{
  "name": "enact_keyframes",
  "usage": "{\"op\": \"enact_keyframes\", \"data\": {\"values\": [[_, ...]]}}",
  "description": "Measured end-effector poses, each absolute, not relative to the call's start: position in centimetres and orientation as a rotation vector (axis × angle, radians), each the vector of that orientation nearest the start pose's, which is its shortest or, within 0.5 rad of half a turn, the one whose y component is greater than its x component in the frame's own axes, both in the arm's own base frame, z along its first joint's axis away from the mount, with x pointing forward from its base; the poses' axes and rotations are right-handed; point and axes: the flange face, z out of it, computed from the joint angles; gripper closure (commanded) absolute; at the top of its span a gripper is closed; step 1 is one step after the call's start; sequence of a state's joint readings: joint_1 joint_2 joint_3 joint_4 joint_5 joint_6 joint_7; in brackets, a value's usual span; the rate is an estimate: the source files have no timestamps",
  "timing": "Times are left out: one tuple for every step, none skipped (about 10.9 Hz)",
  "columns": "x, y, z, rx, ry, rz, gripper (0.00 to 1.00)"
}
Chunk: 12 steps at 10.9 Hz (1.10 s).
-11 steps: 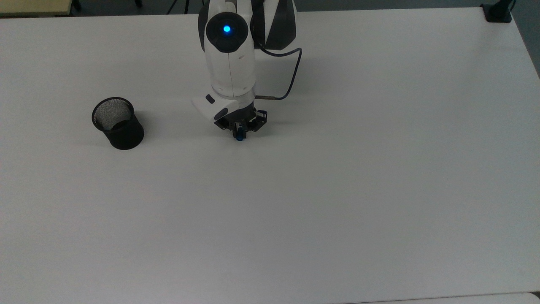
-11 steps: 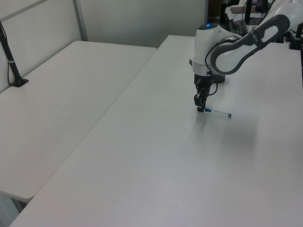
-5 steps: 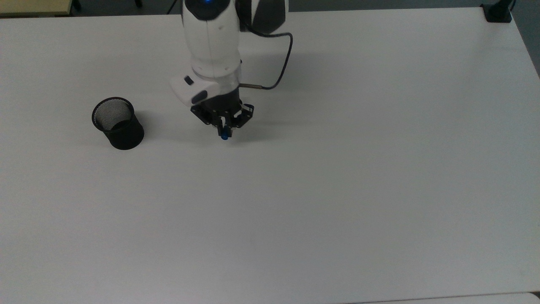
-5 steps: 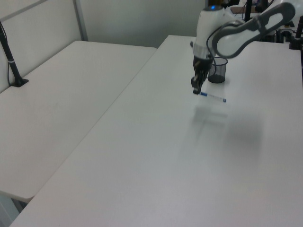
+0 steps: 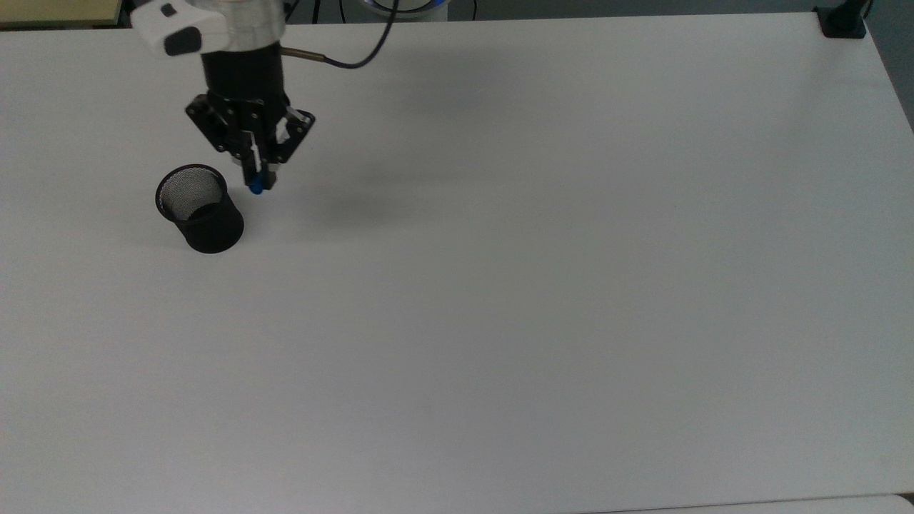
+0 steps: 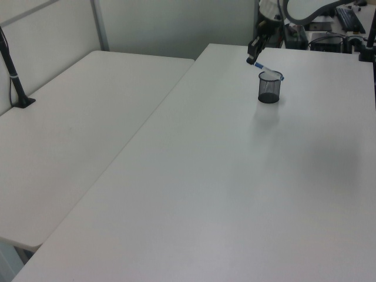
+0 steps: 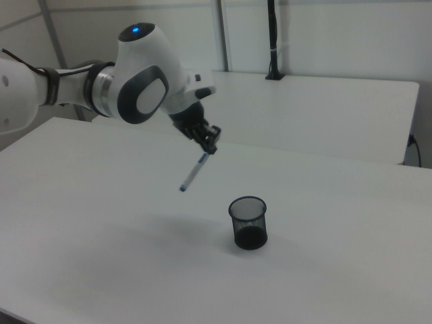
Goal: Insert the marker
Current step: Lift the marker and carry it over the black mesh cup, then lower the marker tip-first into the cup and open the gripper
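My gripper (image 5: pixel 257 171) is shut on the marker (image 5: pixel 255 188), a slim white barrel with blue ends. In the right view the marker (image 7: pixel 193 172) hangs slanted below the gripper (image 7: pixel 210 146), well above the table, its free blue end lowest. The black mesh cup (image 5: pixel 200 208) stands upright on the white table (image 5: pixel 500 321). In the top view the marker's upper end sits just right of the cup's rim. In the left view the marker (image 6: pixel 265 69) slants from the gripper (image 6: pixel 254 59) over the cup (image 6: pixel 269 88). The cup (image 7: pixel 248 223) stands to the right view's right of the marker tip.
A dark cable (image 5: pixel 357 61) loops off the wrist. A black clamp (image 5: pixel 842 21) sits at the table's far right corner in the top view. A second white table (image 6: pixel 76 117) adjoins on the left view's left, with a black post (image 6: pixel 14 76) on it.
The arm has risen and swung to the top view's left with the marker, from mid-table to beside the cup. The marker now hangs higher and more steeply tilted.
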<state>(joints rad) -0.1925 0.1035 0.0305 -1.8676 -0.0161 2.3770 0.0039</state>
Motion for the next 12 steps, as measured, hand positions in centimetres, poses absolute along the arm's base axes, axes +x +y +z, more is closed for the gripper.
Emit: {"op": "enact_keyframes", "data": {"values": [[61.6,-12.0,50.6,-3.103,0.227,-0.733,1.0],[61.8,-13.0,50.7,-3.102,0.218,-0.788,1.0],[62.0,-14.4,50.5,-3.103,0.206,-0.86,1.0],[62.1,-15.2,50.3,-3.104,0.197,-0.899,1.0],[62.3,-16.4,50.0,-3.102,0.194,-0.967,1.0],[62.5,-17.1,49.7,-3.1,0.193,-1.011,1.0],[62.6,-18.1,49.0,-3.104,0.177,-1.06,1.0],[62.5,-18.8,48.4,-3.111,0.158,-1.084,1.0],[62.2,-19.8,47.3,-3.124,0.136,-1.103,1.0],[62.0,-20.2,46.6,-3.132,0.123,-1.107,1.0],[61.8,-20.5,45.7,-3.144,0.101,-1.096,1.0],[61.6,-20.6,44.9,-3.158,0.068,-1.073,1.0]]}}
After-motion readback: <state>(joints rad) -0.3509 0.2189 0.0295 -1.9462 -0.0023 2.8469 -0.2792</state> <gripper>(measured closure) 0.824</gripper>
